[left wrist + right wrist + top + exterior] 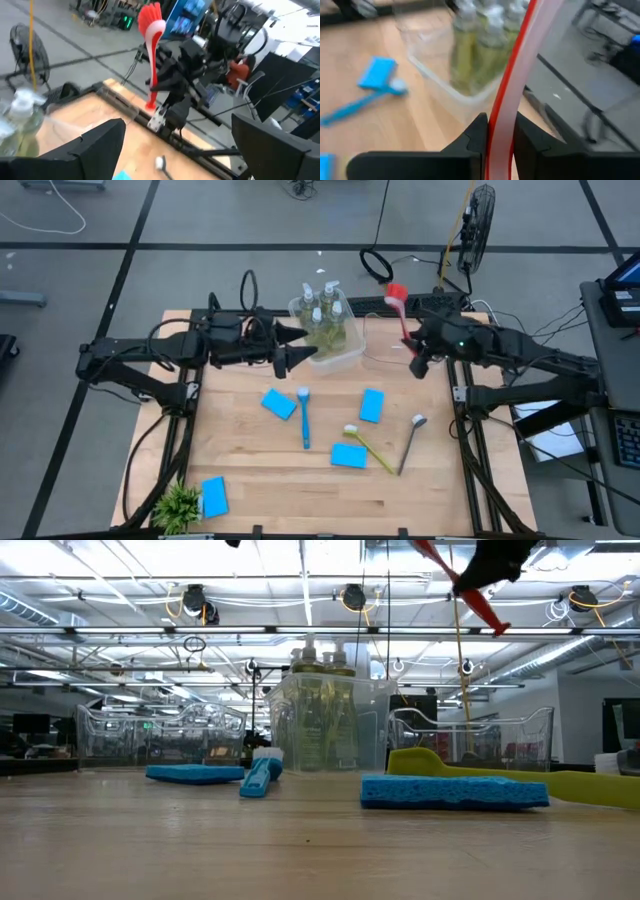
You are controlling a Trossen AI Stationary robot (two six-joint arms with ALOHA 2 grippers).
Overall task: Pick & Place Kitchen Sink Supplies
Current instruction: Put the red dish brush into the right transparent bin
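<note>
Brush [400,308], red and thin-handled, pinched upright in right fingers [495,135]; left fingers [100,145] spread

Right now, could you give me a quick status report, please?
Left gripper open beside the bottle bin. Right gripper shut on red brush, raised. Nothing obstructing.

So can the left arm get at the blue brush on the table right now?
Probably yes. The left gripper is open and empty beside the bottle bin, and the blue brush lies just in front of it on bare wood, nothing on it.
</note>
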